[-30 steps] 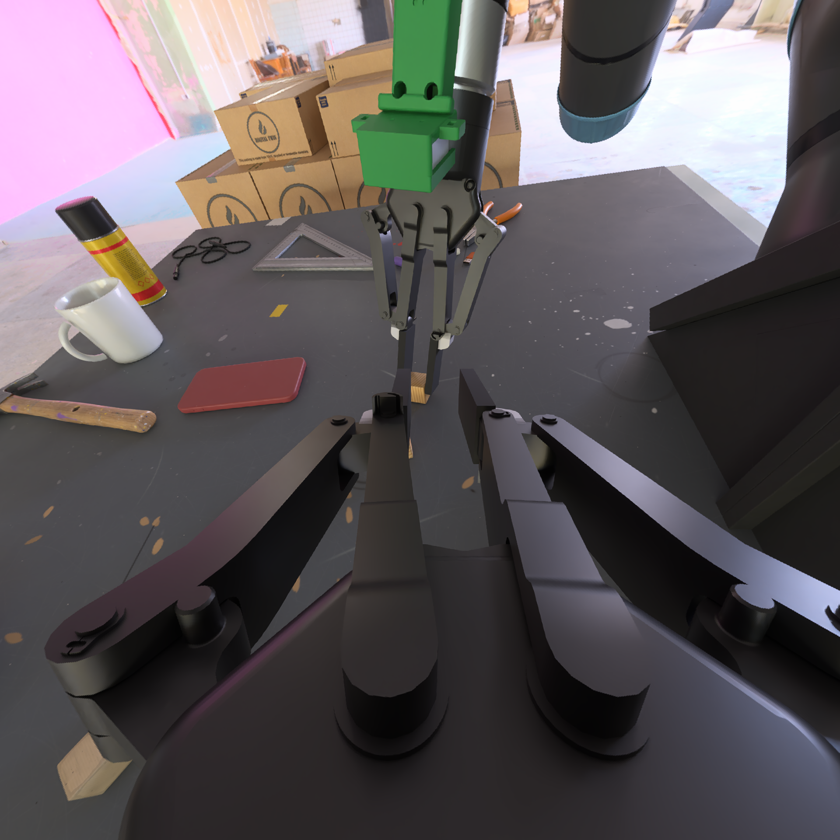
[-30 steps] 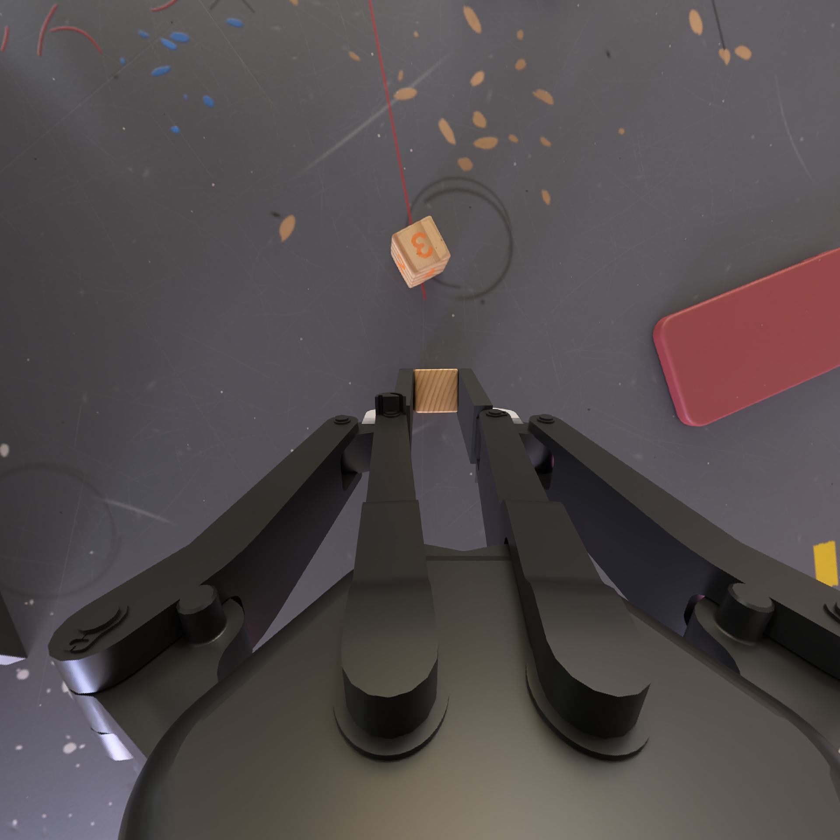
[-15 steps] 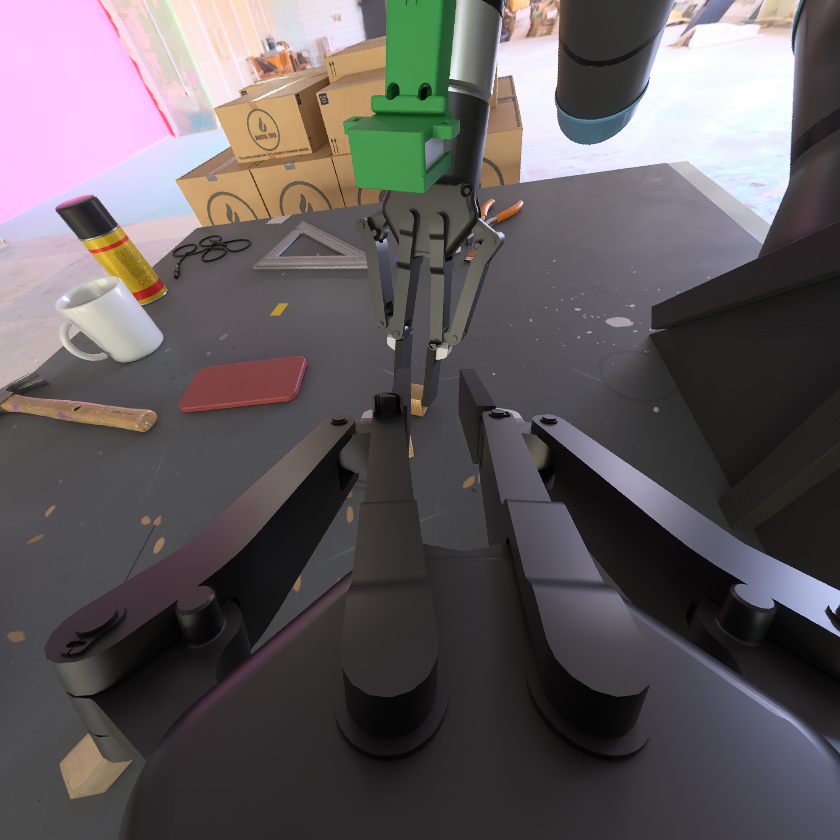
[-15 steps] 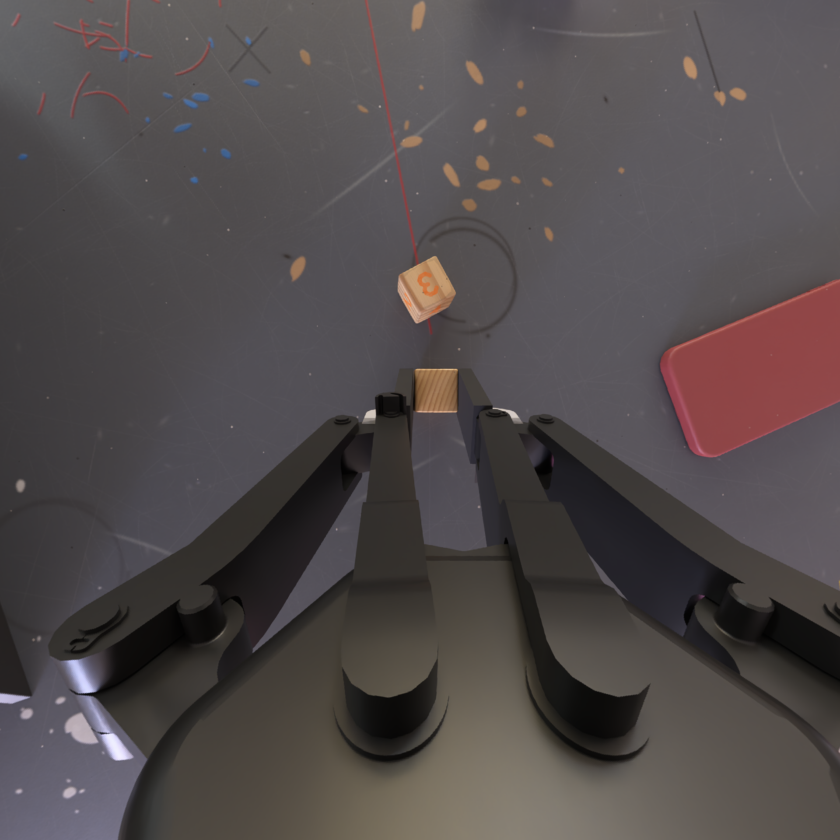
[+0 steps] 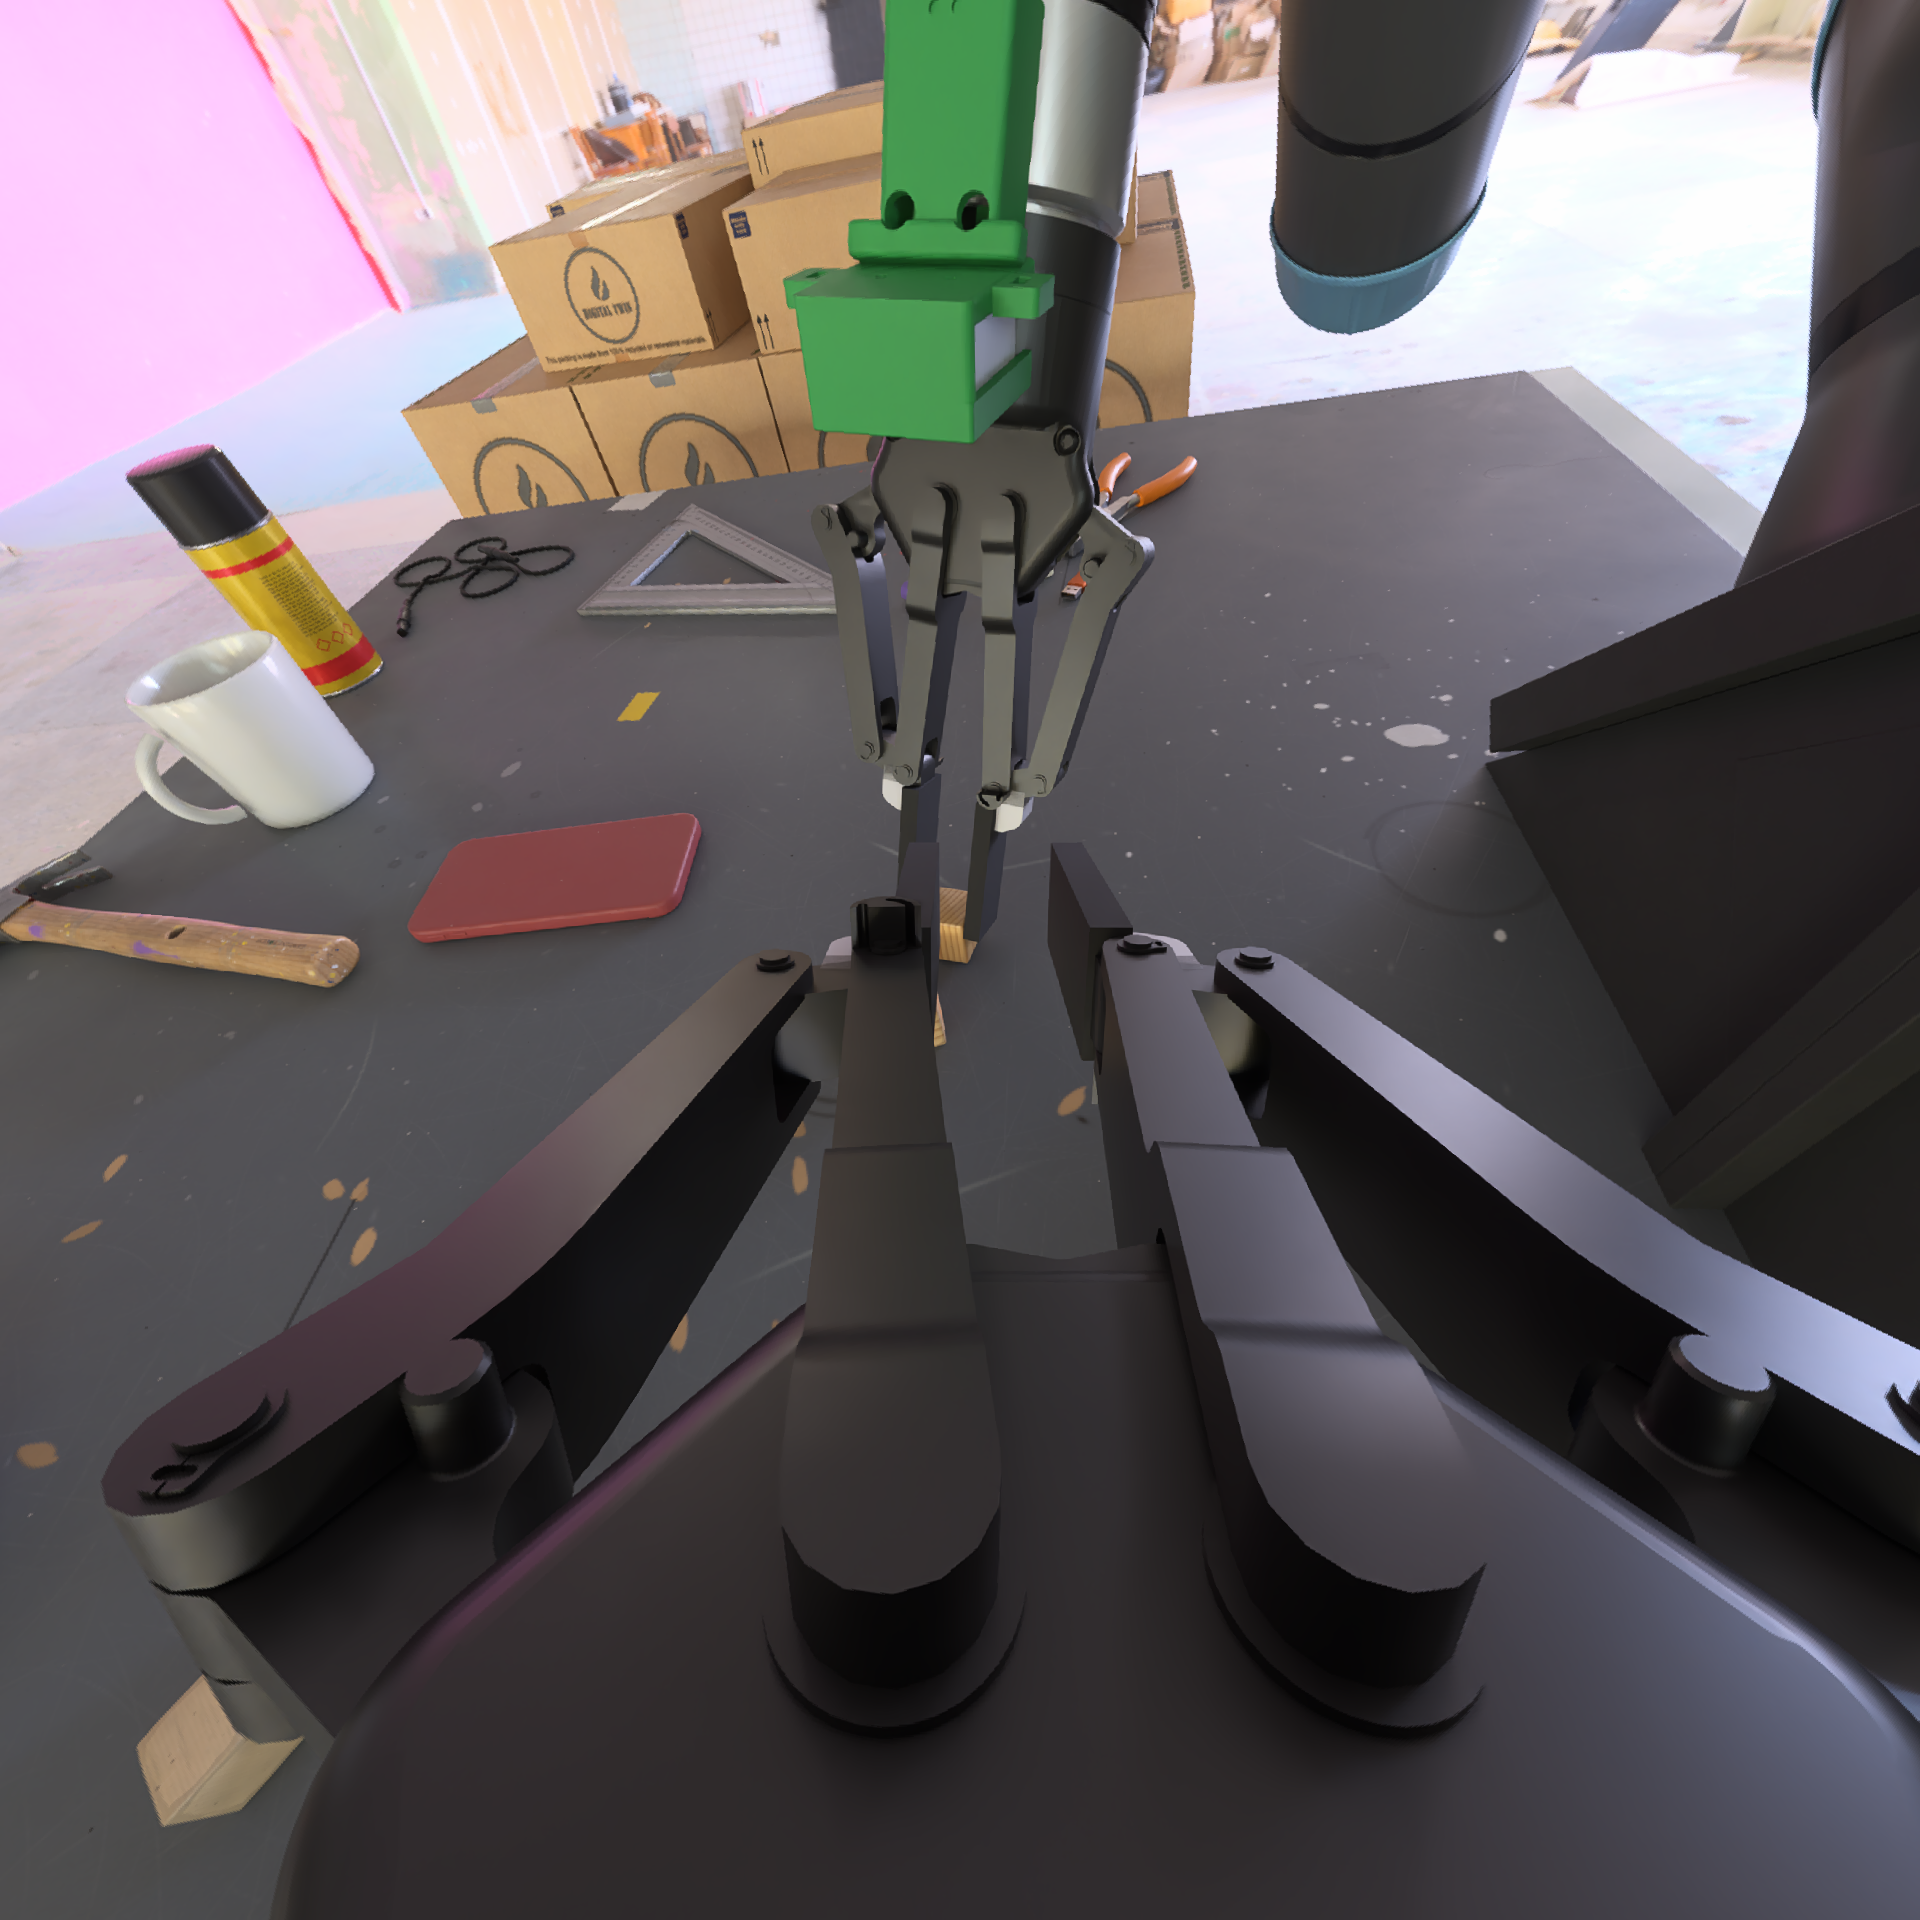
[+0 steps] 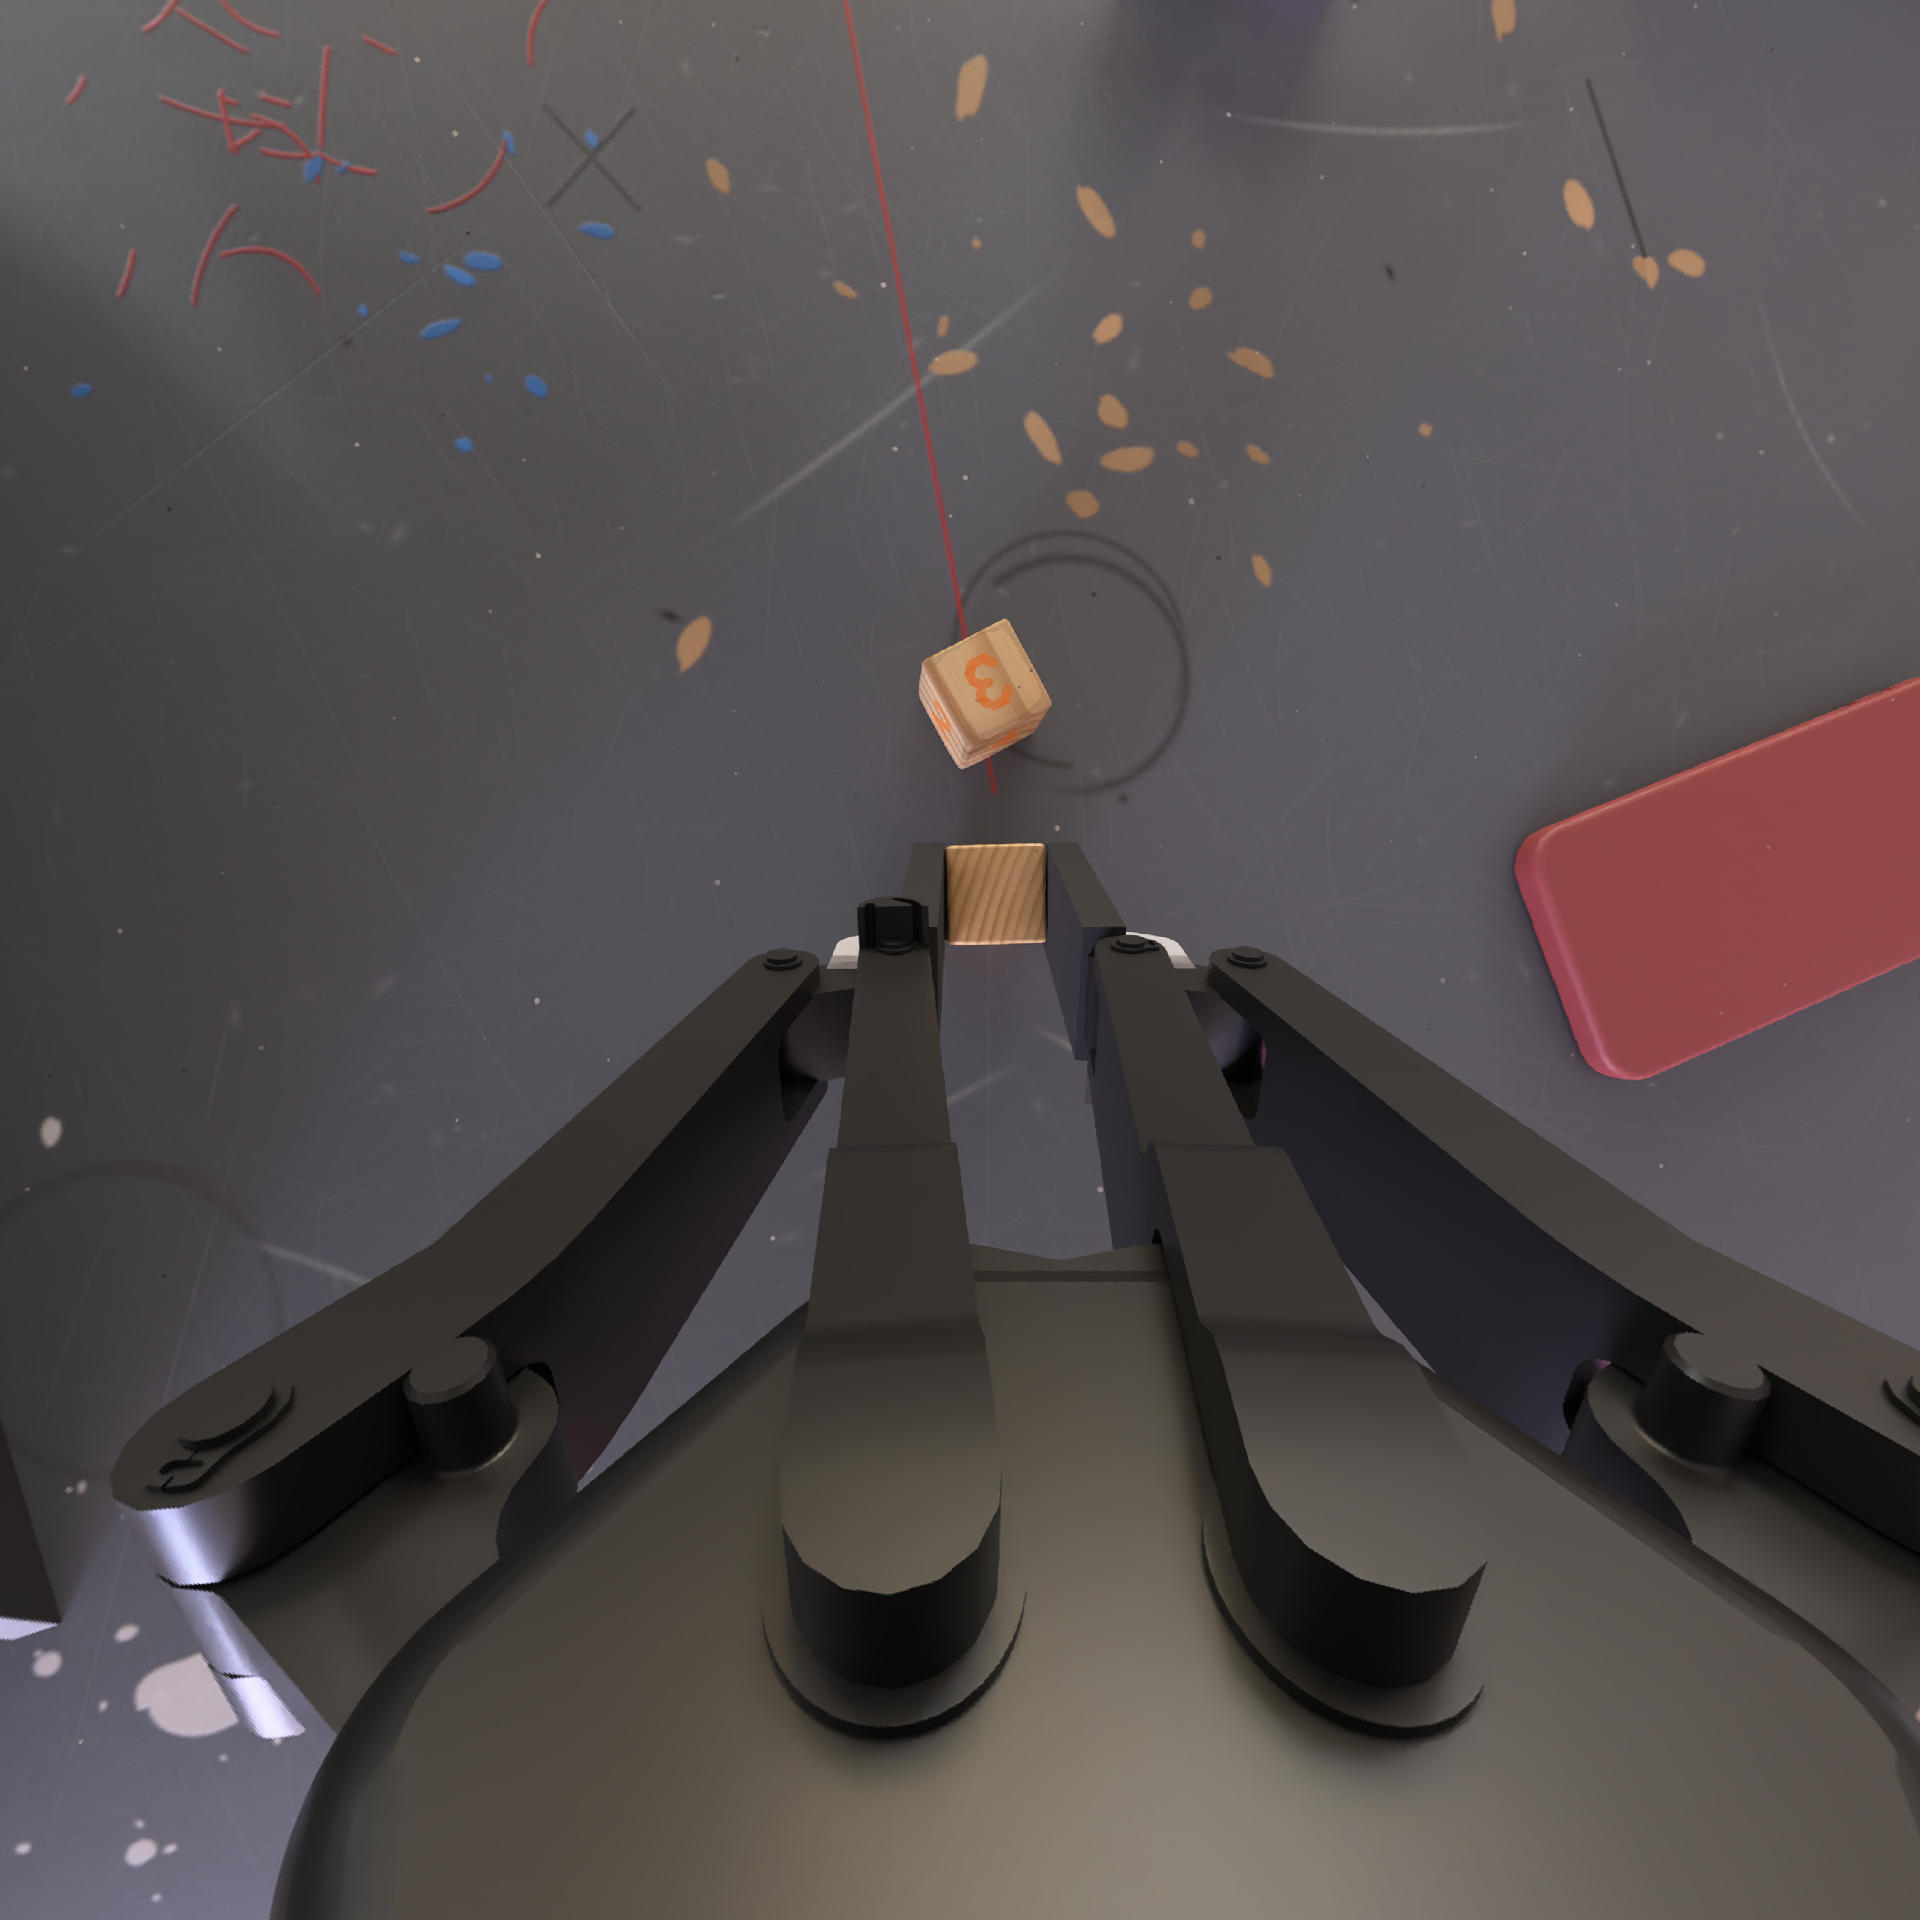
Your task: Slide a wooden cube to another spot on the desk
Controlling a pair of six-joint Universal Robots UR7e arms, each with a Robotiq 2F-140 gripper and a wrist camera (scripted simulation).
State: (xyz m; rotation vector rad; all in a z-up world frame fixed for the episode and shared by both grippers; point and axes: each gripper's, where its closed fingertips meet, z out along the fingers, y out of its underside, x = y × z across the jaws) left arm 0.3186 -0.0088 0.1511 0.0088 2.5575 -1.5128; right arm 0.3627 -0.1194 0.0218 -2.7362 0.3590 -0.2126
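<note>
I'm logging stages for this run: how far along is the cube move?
Done: the right gripper is shut on the plain wooden cube. In hand: the gripper holds that cube low over the desk, near a printed cube. Left: reaching the new spot and letting go. The left gripper is empty.

R end effector [image 6: 995,894] points straight down, fingers [image 6: 1075,883] closed w/ a narrow gap. L end effector [image 5: 982,914] angled fwd, fingers apart, empty.
</note>
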